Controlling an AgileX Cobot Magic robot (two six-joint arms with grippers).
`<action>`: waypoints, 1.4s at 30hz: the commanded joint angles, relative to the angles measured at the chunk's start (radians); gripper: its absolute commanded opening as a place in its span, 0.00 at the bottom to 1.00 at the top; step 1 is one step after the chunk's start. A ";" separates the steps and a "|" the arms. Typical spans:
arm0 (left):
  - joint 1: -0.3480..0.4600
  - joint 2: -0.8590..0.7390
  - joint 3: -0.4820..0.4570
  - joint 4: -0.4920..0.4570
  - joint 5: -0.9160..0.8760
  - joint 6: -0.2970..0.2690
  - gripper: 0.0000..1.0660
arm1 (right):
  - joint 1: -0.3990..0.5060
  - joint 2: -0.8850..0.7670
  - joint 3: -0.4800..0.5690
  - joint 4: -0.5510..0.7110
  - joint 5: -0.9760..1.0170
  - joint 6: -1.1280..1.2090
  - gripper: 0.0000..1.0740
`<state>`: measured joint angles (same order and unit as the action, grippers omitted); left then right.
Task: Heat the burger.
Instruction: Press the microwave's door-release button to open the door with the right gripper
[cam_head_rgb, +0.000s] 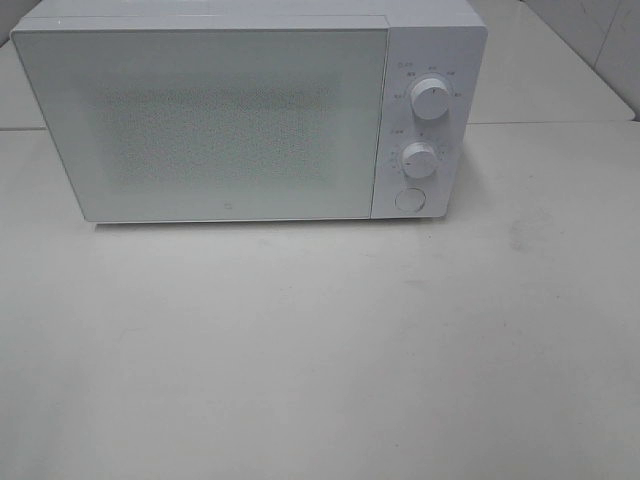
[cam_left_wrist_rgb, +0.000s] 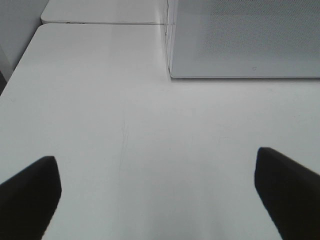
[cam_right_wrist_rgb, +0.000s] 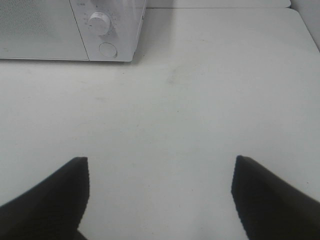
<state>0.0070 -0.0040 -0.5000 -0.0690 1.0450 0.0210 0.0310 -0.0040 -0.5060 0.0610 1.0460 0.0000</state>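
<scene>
The burger is out of view in every frame. A white microwave (cam_head_rgb: 240, 120) stands at the back of the table with its door shut; its frosted window shows nothing inside. It appears too in the left wrist view as the microwave (cam_left_wrist_rgb: 245, 40) and in the right wrist view as the microwave (cam_right_wrist_rgb: 65, 30). My left gripper (cam_left_wrist_rgb: 157, 187) is open over bare table, well short of the microwave's front left corner. My right gripper (cam_right_wrist_rgb: 160, 185) is open too, over bare table off the microwave's control side. Neither arm shows in the high view.
Two white knobs, upper knob (cam_head_rgb: 429, 100) and lower knob (cam_head_rgb: 420, 159), sit above a round button (cam_head_rgb: 409, 199) on the microwave's right panel. The white table (cam_head_rgb: 320, 360) spreads in front. A seam to a second table (cam_left_wrist_rgb: 100, 22) runs behind.
</scene>
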 joint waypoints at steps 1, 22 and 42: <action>0.000 -0.022 0.003 -0.005 -0.008 -0.001 0.99 | -0.008 -0.026 0.001 -0.005 -0.011 0.000 0.71; 0.000 -0.022 0.003 -0.005 -0.008 -0.001 0.99 | -0.007 0.137 -0.035 0.002 -0.278 0.028 0.71; 0.000 -0.022 0.003 -0.005 -0.008 -0.001 0.99 | -0.007 0.560 -0.035 0.001 -0.724 0.028 0.71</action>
<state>0.0070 -0.0040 -0.5000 -0.0690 1.0450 0.0210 0.0310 0.5290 -0.5310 0.0620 0.3720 0.0240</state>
